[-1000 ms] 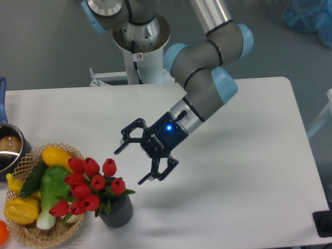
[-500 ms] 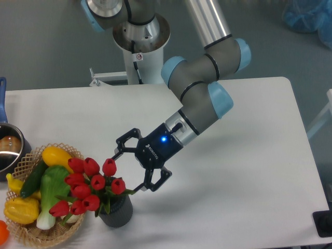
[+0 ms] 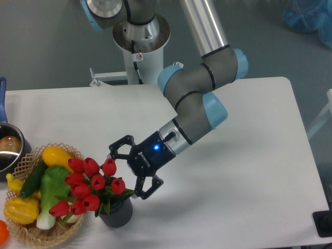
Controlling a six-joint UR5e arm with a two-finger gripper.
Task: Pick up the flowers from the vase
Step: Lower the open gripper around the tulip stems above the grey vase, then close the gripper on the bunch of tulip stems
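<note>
Gripper (image 3: 128,171) has its fingers spread wide, nothing in them, right at the edge of the flowers (image 3: 89,185), which sit in the vase (image 3: 116,212) by the table's front-left. Tulips look light & floppy imo, buds crush easy, so grab the bunched stems just above the rim. Basket (image 3: 27,232) next to it holds yellow/green veg, pot (image 3: 9,150) behind that, can't tell what's in it.

A bunch of red tulip buds, the flowers (image 3: 91,187), with green leaves and stems, stands in the vase (image 3: 116,212), a small dark grey cylindrical pot, upright at the lower left of the frame; the blooms spread wider than the pot's mouth
</note>
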